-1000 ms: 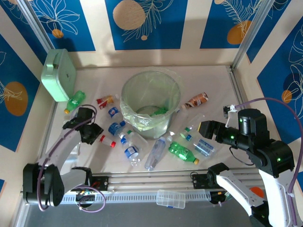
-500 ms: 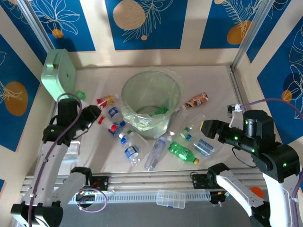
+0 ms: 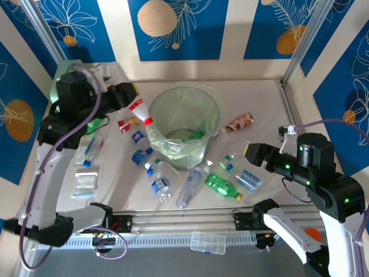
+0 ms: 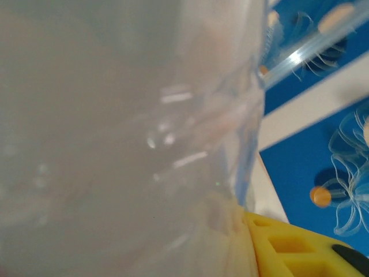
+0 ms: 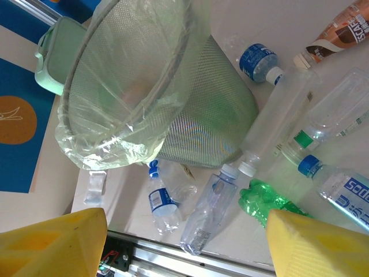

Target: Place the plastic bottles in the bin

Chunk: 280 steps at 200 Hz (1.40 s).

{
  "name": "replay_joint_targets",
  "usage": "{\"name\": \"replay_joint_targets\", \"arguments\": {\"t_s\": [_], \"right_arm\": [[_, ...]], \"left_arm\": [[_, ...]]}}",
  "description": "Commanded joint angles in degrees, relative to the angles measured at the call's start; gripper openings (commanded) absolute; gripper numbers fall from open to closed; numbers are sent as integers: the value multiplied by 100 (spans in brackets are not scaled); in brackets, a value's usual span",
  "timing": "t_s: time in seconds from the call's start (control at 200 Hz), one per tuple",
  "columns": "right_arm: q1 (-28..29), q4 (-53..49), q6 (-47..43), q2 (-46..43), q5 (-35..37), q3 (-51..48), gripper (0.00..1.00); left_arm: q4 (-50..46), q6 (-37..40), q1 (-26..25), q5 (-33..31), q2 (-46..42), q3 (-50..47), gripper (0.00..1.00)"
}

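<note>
The bin [image 3: 185,90] stands mid-table, lined with a clear bag, with something green inside. My left gripper [image 3: 131,98] hangs in the air just left of its rim, shut on a clear plastic bottle [image 3: 140,109] whose red cap points down toward the rim. In the left wrist view that bottle [image 4: 127,138] is pressed against a yellow finger [image 4: 294,251]. My right gripper [image 3: 249,156] stands open above the right-hand bottles, nothing between its fingers [image 5: 52,245]. Several plastic bottles lie round the bin [image 5: 202,115]: a green one [image 3: 222,186], a clear one [image 5: 210,216] and a blue-labelled one [image 5: 161,199].
A brown-labelled bottle [image 3: 239,122] lies right of the bin. More bottles lie on the left [image 3: 92,150], beside a flat clear piece [image 3: 85,184]. A clear rectangular box [image 3: 207,242] sits on the front rail. The mint-green case [image 3: 60,86] is half hidden behind my left arm.
My left arm has risen from the table's left side and swung toward the bin's rim, carrying the red-capped bottle. The right gripper has barely shifted.
</note>
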Motion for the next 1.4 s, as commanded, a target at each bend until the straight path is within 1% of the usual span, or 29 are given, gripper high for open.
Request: {"name": "replay_joint_targets", "arguments": {"t_s": [0.0,0.05,0.145,0.23,0.3,0.585,0.785,0.925,1.005,1.13,1.24,1.315,1.395], "right_arm": [[7,100,110,9,83,135,74],[7,91,111,9,104,146,74],[12,-9,116,-28,220,171,74],[12,-41,160,-129,283,124,74],[5,-96,216,-192,319,88,74],[7,-221,295,-363,494,-41,74],[12,-217,401,-502,553,-194,74],[7,-248,397,-587,688,-254,74],[12,-244,385,-634,743,-279,74],[16,-270,366,-672,792,-288,74],[16,-240,340,-674,852,-262,74],[17,-226,306,-672,874,-218,74],[17,-217,270,-663,874,-182,74]], "left_arm": [[-832,892,-780,-579,782,896,43],[-1278,1038,-1111,-880,1250,1465,42],[-2101,1238,-1532,-1506,2056,2461,40],[-2443,1344,-1726,-1839,2491,2814,40],[-2547,1280,-1780,-1871,2770,2927,39],[-2688,1292,-2206,-2235,3559,2896,39],[-2743,1078,-2282,-2316,3965,2639,40],[-2453,856,-2291,-2077,4050,2176,42],[-2427,785,-2287,-1946,4193,2120,43],[-2423,706,-2292,-1836,4402,2125,49],[-2454,596,-2293,-1878,4478,2096,58],[-2462,508,-2292,-1914,4473,2074,65],[-2467,448,-2291,-1976,4424,2076,70]]}}
